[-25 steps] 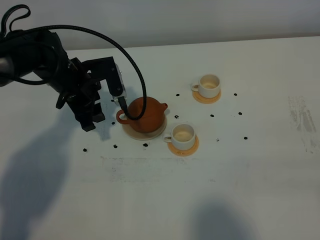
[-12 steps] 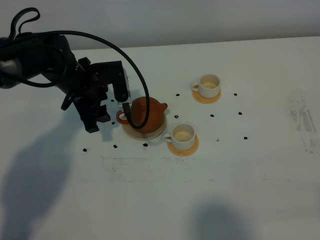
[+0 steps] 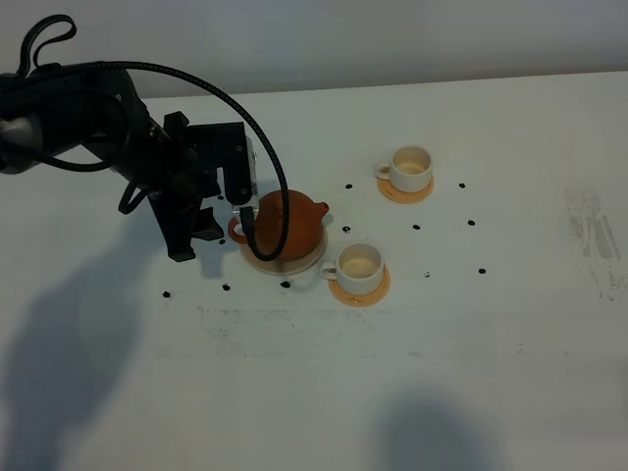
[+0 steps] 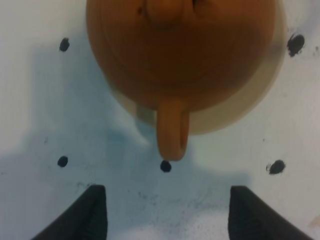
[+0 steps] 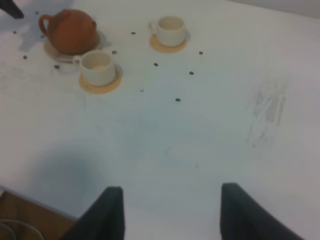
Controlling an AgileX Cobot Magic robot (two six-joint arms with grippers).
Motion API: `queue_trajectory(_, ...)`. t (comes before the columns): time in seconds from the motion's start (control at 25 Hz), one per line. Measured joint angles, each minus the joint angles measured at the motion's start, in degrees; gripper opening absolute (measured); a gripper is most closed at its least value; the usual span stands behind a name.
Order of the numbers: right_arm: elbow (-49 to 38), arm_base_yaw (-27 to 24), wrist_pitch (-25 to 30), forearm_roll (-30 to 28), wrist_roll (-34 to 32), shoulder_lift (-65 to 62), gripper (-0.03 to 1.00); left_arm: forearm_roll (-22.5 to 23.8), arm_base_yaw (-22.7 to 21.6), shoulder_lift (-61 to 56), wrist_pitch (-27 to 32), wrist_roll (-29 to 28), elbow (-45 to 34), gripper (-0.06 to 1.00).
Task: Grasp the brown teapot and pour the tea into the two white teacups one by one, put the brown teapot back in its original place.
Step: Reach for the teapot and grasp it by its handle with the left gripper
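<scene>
The brown teapot (image 3: 289,224) stands upright on its beige disc coaster (image 3: 312,261), handle to the left. My left gripper (image 3: 196,238) is open and empty just left of the handle. In the left wrist view the handle (image 4: 172,130) points toward the gap between the open fingers of the gripper (image 4: 167,215), without touching. The two white teacups, near (image 3: 361,262) and far (image 3: 411,167), sit on orange-tan coasters right of the teapot. My right gripper (image 5: 170,215) is open and empty, far from the teapot (image 5: 72,30) and cups (image 5: 97,67).
Small black dots (image 3: 285,285) mark the white table around the teapot and cups. A grey scuff patch (image 3: 594,231) lies at the far right. The table's front edge (image 5: 20,197) shows in the right wrist view.
My left gripper has shifted slightly right, closer to the teapot's handle. The teapot and cups have not moved.
</scene>
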State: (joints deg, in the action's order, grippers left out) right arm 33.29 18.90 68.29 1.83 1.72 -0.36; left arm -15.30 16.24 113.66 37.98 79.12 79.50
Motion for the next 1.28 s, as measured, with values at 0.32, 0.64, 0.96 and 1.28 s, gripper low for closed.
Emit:
queue_trajectory(0.32,-4.81,0.00,-5.82,-1.18,-1.72,-0.07,0.45,-0.36,0.01,0.46,0.00,0.40,0.00,0.52)
queue_trajectory(0.64,-4.92,0.00,-6.12,-1.44,-1.72,-0.07,0.45,-0.44,0.01,0.57,-0.04,0.40,0.00,0.52)
queue_trajectory(0.96,-4.92,-3.60,-6.12,-1.37,-1.72,-0.07,0.45,-1.23,0.01,1.14,0.02,0.42,0.00,0.52)
queue_trajectory(1.28,-4.92,-14.52,-6.12,-1.19,-1.72,-0.07,0.45,-1.29,0.01,1.14,-0.03,0.42,0.00,0.52)
